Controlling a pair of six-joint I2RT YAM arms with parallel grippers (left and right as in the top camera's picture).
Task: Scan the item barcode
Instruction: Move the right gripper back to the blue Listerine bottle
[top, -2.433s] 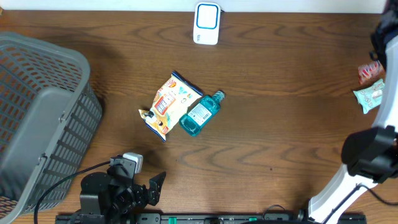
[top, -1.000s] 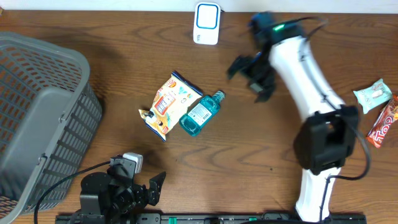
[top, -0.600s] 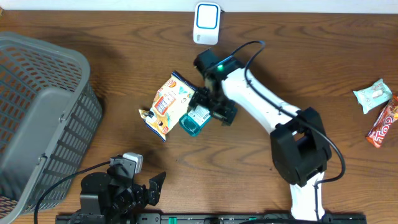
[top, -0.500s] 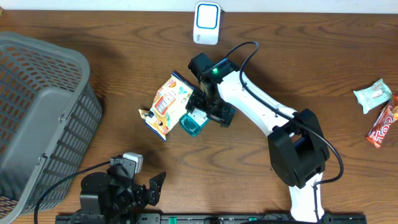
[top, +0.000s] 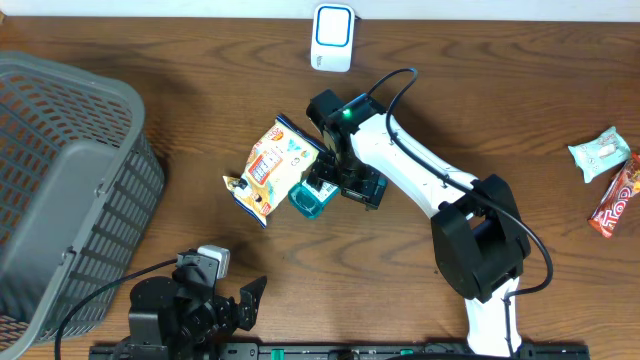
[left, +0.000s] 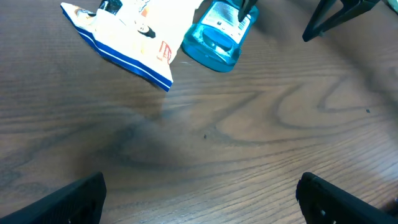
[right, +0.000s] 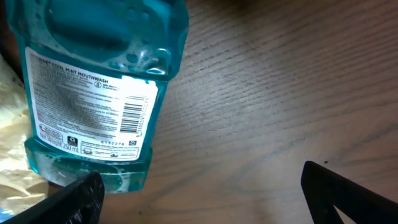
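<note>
My right arm (top: 420, 175) is built from white tubular links joined by black cylindrical joint housings (top: 480, 245). A green indicator lamp (top: 347, 112) is lit on the black wrist module, and a thin black cable (top: 410, 71) loops off it. My left arm (top: 185, 312) is black throughout, with a pale grey camera block (top: 210, 260) and a black lead (top: 100, 290). Left fingers (left: 71, 198) and right fingers (right: 351, 190) are matte black tapered wedges.

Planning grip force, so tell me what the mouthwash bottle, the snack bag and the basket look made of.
Mouthwash bottle: clear teal plastic, glossy; bubbles show through; printed label, paper or film.
Snack bag: thin printed film, probably plastic; creased.
Basket: grey plastic, it seems, matte; moulded slots.
</note>
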